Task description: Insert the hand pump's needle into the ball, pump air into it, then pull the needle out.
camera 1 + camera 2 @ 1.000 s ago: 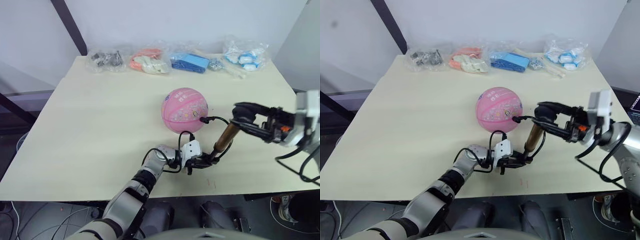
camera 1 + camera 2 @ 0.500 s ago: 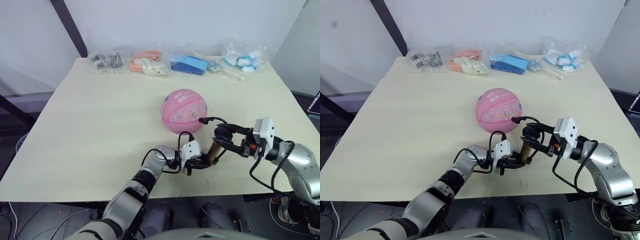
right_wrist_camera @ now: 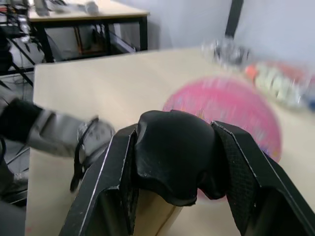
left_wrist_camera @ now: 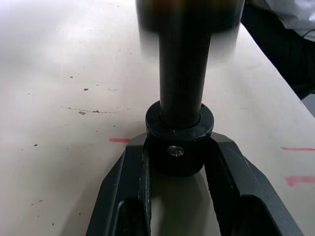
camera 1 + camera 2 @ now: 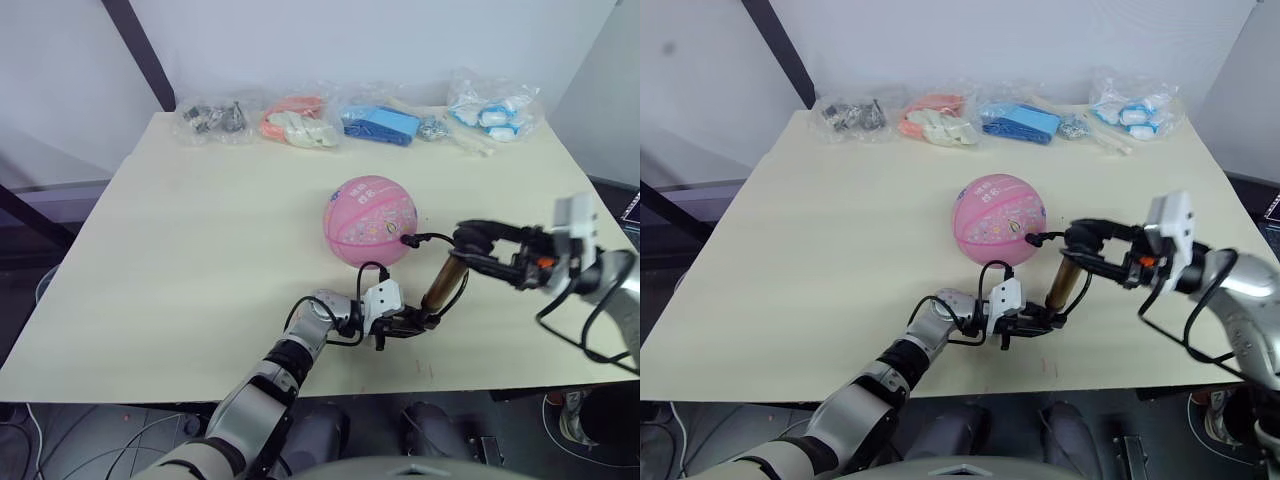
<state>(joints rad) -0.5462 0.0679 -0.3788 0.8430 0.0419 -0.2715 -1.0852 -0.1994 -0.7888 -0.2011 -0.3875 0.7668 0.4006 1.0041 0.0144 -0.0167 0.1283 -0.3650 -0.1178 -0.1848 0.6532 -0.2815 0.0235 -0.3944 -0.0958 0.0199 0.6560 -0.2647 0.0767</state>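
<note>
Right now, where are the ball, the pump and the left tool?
ball (image 5: 369, 220), left eye view, middle of its pink surface.
pump (image 5: 439, 284), left eye view, bronze cylinder.
left tool (image 4: 180, 162), left wrist view, between its fingertips, at the pump's black base.

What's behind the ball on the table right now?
Behind the ball, along the table's far edge, lies a row of clear bags holding dark, orange, blue and white items. Bare tabletop separates them from the ball. The ball covers a patch of tabletop directly behind it.
</note>
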